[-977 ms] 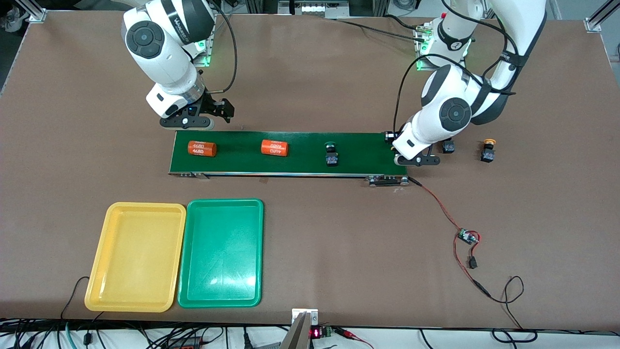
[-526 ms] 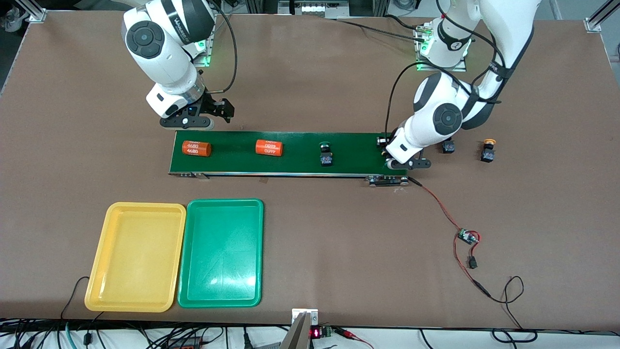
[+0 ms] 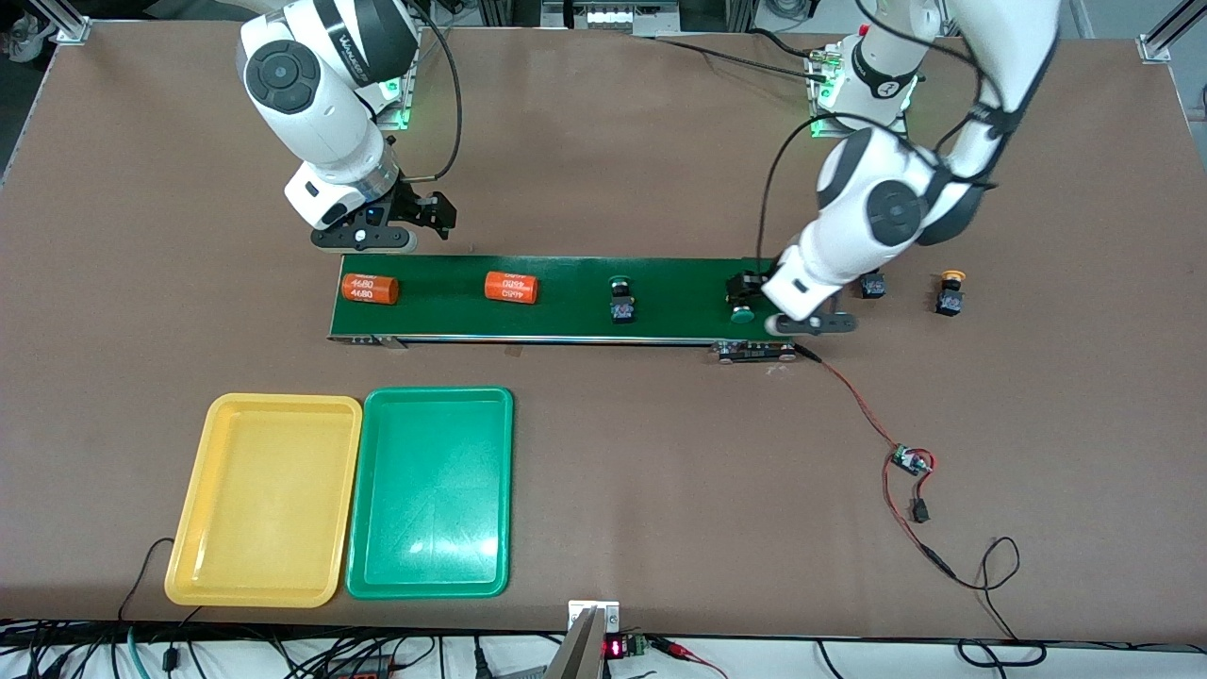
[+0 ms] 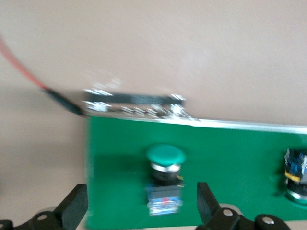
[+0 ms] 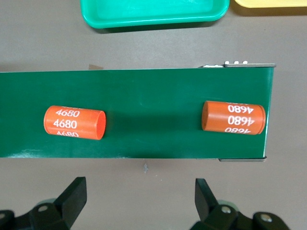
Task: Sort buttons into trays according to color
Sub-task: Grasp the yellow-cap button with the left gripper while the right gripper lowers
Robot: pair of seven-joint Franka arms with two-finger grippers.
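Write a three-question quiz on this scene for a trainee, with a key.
1. True or false: the left end effector is shut on a green-capped button.
2. Pick one: which thing on the conveyor belt lies closest to the right arm's end? A) a yellow-capped button B) an orange cylinder C) a circuit board
3. Count the green-capped buttons on the belt.

Key
1. False: its fingers stand open on either side of the button, which rests on the belt.
2. B.
3. Two: the one at the left end effector and another green-capped button near the belt's middle.
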